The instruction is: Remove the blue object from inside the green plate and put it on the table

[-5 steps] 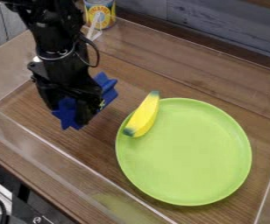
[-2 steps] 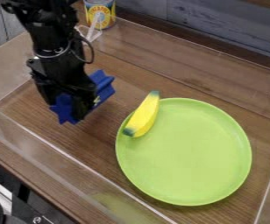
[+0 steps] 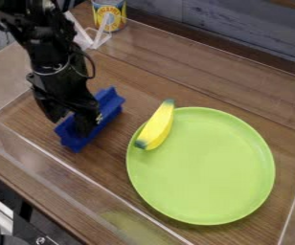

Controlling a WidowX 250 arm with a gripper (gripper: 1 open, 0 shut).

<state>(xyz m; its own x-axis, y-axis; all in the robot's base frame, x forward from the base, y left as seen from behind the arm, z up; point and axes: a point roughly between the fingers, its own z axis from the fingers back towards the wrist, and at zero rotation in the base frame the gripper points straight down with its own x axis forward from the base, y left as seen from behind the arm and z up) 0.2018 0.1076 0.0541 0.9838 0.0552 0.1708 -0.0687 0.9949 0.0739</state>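
The blue object (image 3: pixel 94 121), a ridged deep-blue block, lies flat on the brown table (image 3: pixel 189 75), left of the green plate (image 3: pixel 215 182) and clear of its rim. My black gripper (image 3: pixel 63 107) points down over the block's left side. Its jaws stand open, close against the block, and part of the block's near-left edge is hidden behind the fingers. The plate sits at the right front of the table and carries only a yellow banana (image 3: pixel 155 125) at its upper-left rim.
A yellow can (image 3: pixel 108 14) stands at the back of the table behind the arm. Clear acrylic walls (image 3: pixel 41 177) run along the table's front and left edges. Dark cables hang from the arm near the can.
The gripper has come down and to the left with the blue block. The block was held tilted above the table; now it lies flat on the wood and the jaws have spread.
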